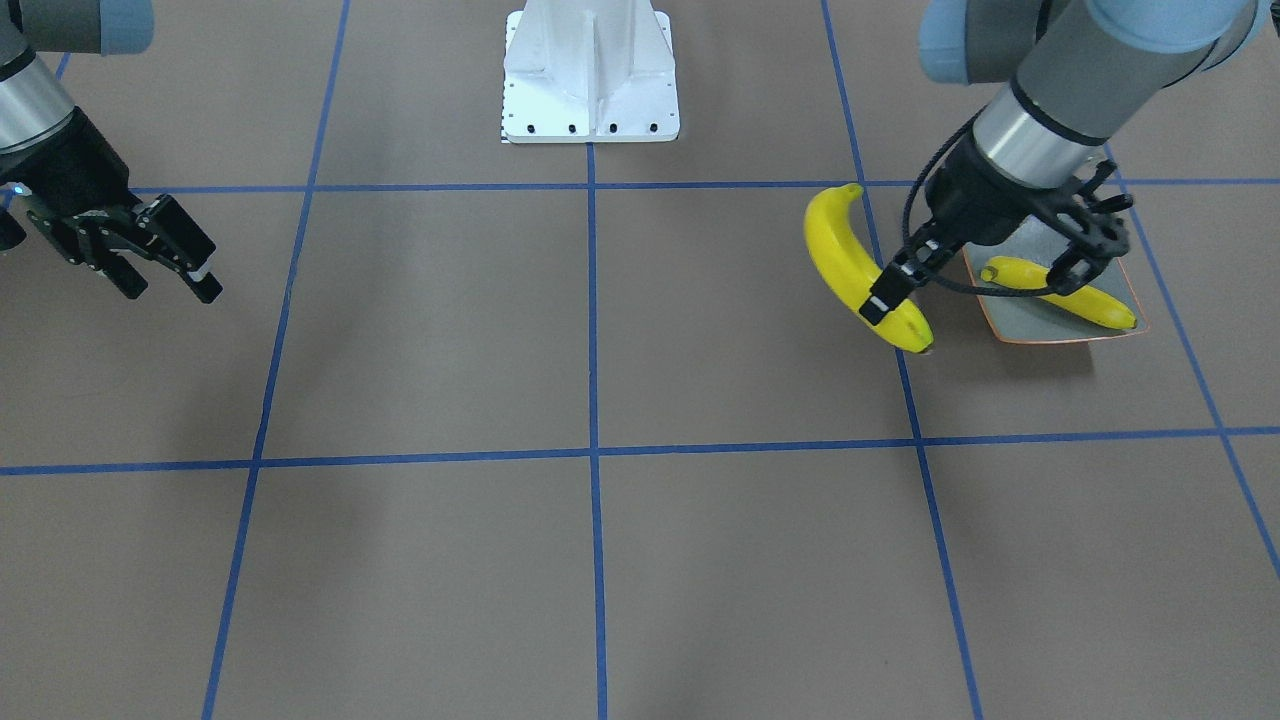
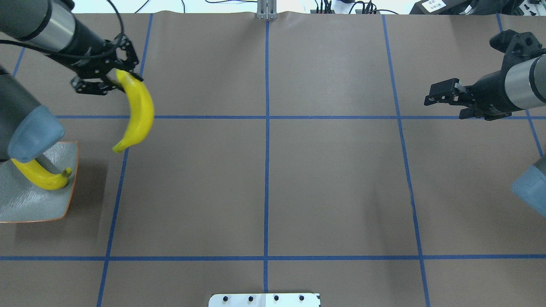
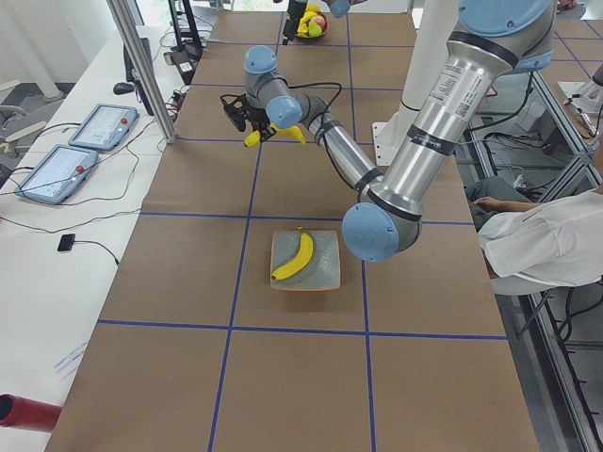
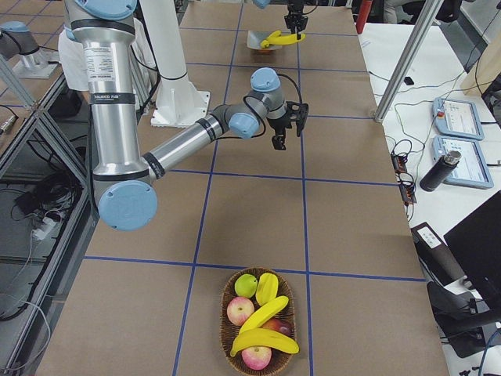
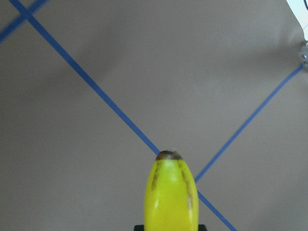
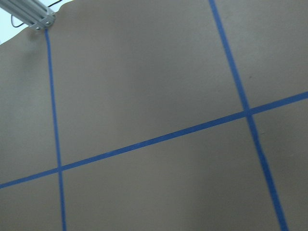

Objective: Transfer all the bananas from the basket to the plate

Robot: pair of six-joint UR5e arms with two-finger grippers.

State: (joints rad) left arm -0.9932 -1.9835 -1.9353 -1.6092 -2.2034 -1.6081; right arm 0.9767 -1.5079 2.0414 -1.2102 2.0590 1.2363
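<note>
Bananas [image 4: 264,341] sit in the basket [image 4: 224,313] at the table's [image 2: 332,192] right end; one banana [image 2: 40,177] lies on the plate [image 2: 38,207] by the left edge; the left gripper [image 2: 116,79] grasps a second banana [image 2: 138,113] in the air near it; the right gripper [image 1: 168,287] hangs spread, empty

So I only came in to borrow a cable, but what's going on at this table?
The left gripper is shut on a banana and holds it in the air, not yet over the plate at the robot's left end of the table. One banana already lies on that plate. The basket at the other end holds three more bananas among apples. The right gripper hangs open and empty.
</note>
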